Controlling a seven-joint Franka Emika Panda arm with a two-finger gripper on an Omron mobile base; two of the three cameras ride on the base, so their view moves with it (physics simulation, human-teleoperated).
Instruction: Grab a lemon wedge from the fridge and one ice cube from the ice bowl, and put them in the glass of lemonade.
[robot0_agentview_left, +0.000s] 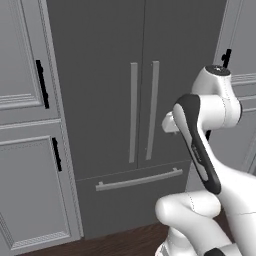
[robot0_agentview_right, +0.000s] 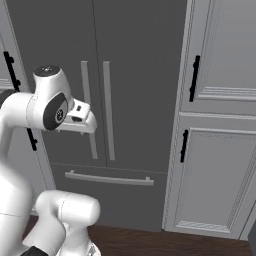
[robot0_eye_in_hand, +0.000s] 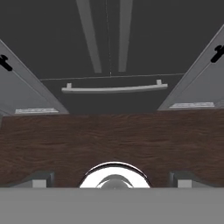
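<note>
- Fridge (robot0_agentview_left: 125, 100) dead ahead of base, both doors shut, lower drawer (robot0_agentview_left: 135, 200) shut too. Flanked by panelled grey cabinets (robot0_agentview_left: 25, 100) w/ short black handles.
- Two long pale bar handles (robot0_agentview_left: 143, 112) run vertical, side by side at the centre seam. Drawer bar (robot0_eye_in_hand: 114, 89) runs horizontal below them.
- Tool (robot0_eye_in_hand: 112, 181): tips barely poke up at bottom of hand view, set wide apart, nothing between them. Released, empty.
- Hand view looks down over dark wood floor (robot0_eye_in_hand: 112, 140) toward fridge base; drawer bar & lower ends of door handles visible beyond. So hand is tilted downward, not squared to the doors.
- Arm folded up in front of the fridge; hand sits about handle height in right base view, well apart from the door face.
- Key relation: door handles lie forward of the tool, long axis vertical. Guess: tool must lift its aim, reach fwd, straddle one bar across its width.
- Step judged: opening fridge, not yet begun. Lemon wedge presumably inside; can't see.
</note>
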